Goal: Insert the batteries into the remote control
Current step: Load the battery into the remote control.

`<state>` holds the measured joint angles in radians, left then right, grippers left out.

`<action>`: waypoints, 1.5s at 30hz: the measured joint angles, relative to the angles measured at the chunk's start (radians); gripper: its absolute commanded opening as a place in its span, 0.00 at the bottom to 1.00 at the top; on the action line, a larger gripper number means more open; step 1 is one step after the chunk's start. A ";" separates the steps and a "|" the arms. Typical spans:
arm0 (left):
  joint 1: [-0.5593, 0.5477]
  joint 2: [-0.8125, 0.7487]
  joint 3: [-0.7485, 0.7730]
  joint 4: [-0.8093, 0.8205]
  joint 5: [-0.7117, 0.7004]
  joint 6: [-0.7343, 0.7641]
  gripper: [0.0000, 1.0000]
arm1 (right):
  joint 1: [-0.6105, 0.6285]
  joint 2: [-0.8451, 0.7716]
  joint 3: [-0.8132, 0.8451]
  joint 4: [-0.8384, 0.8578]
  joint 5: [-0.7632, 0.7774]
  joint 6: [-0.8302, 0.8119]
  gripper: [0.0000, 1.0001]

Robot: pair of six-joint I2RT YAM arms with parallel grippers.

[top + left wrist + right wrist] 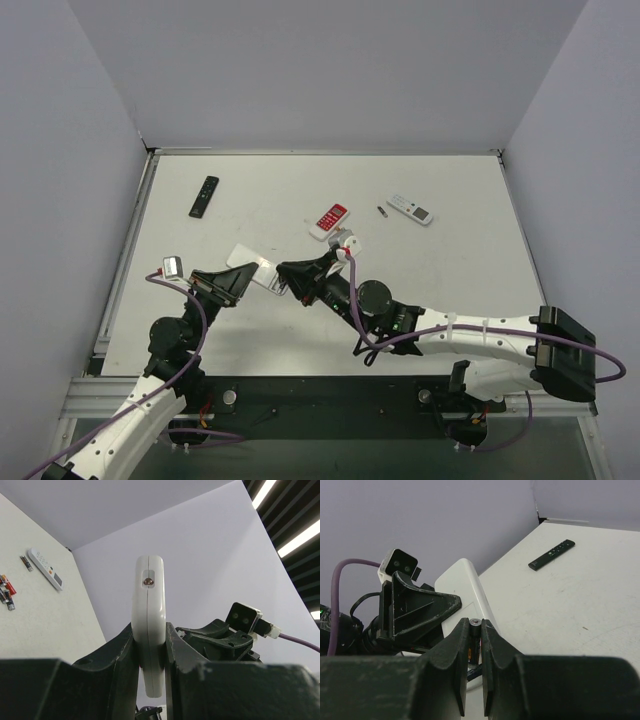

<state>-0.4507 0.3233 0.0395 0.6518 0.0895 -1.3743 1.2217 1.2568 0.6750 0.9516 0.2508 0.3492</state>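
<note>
My left gripper [149, 632] is shut on the white remote control [148, 600], held on edge above the table, its open battery compartment [465, 582] turned toward the right arm. Seen from above, the remote control [251, 260] sits between both grippers at centre left. My right gripper [475, 626] is shut on one of the batteries [475, 635], a dark and orange cylinder with its metal end facing my right wrist camera, very close to the remote's back. From above, the right gripper [287, 276] is right beside the left gripper [238, 279]. A loose battery [381, 211] lies further back.
A red-and-white remote [330, 220] lies behind the grippers. Another white remote with a grey panel [410, 208] lies at the back right. A slim black remote [204, 196] lies at the back left. Grey walls enclose the table [440, 270] on three sides.
</note>
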 measured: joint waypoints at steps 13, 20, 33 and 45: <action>0.000 -0.018 -0.002 0.002 -0.029 -0.037 0.00 | 0.050 0.065 0.015 0.108 0.122 -0.063 0.00; 0.000 -0.034 -0.006 -0.002 -0.046 -0.067 0.00 | 0.077 0.067 0.015 0.113 0.154 -0.059 0.00; -0.002 -0.051 -0.009 -0.005 -0.058 -0.091 0.00 | 0.109 0.084 0.037 0.113 0.219 -0.051 0.00; -0.006 -0.080 -0.009 -0.038 -0.084 -0.118 0.00 | 0.124 0.084 0.042 0.113 0.243 -0.041 0.00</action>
<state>-0.4572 0.2428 0.0303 0.6136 0.0059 -1.4925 1.3457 1.3407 0.7166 1.0649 0.4934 0.3084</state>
